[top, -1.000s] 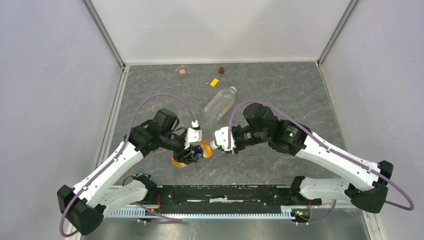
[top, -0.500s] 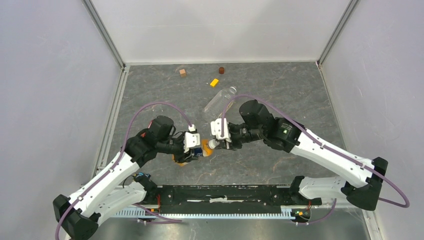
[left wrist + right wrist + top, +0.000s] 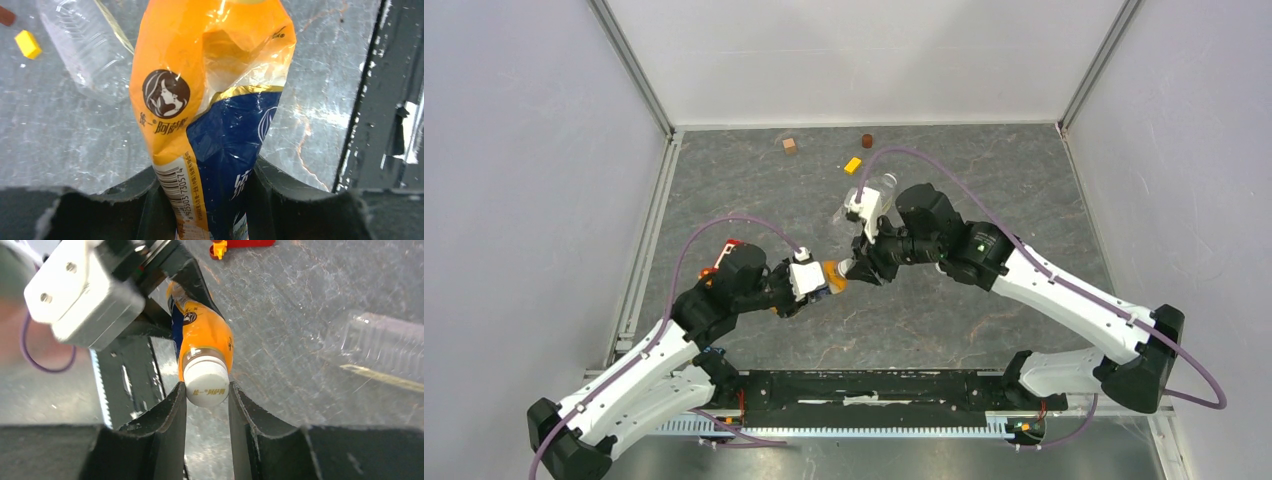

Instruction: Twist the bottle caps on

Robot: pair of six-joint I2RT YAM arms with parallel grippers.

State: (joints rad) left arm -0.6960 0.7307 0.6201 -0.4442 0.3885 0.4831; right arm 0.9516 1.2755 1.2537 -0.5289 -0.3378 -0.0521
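The orange bottle (image 3: pixel 210 75) wears a dark blue label (image 3: pixel 230 140); its cap (image 3: pixel 206 381) is white.

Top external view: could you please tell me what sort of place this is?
Probably a robotics lab test cell: plain white panels on metal posts enclose a grey tabletop, with a left arm and a right arm mounted at its near edge.

Orange bottle (image 3: pixel 215 60): glossy, crinkled plastic wrap. White cap (image 3: pixel 206 382): smooth matt plastic. Clear bottle (image 3: pixel 85 50): see-through ribbed plastic. Worktop (image 3: pixel 1024 180): marbled stone-look surface, slight sheen. Left pincer (image 3: pixel 205 172): matt black plastic.
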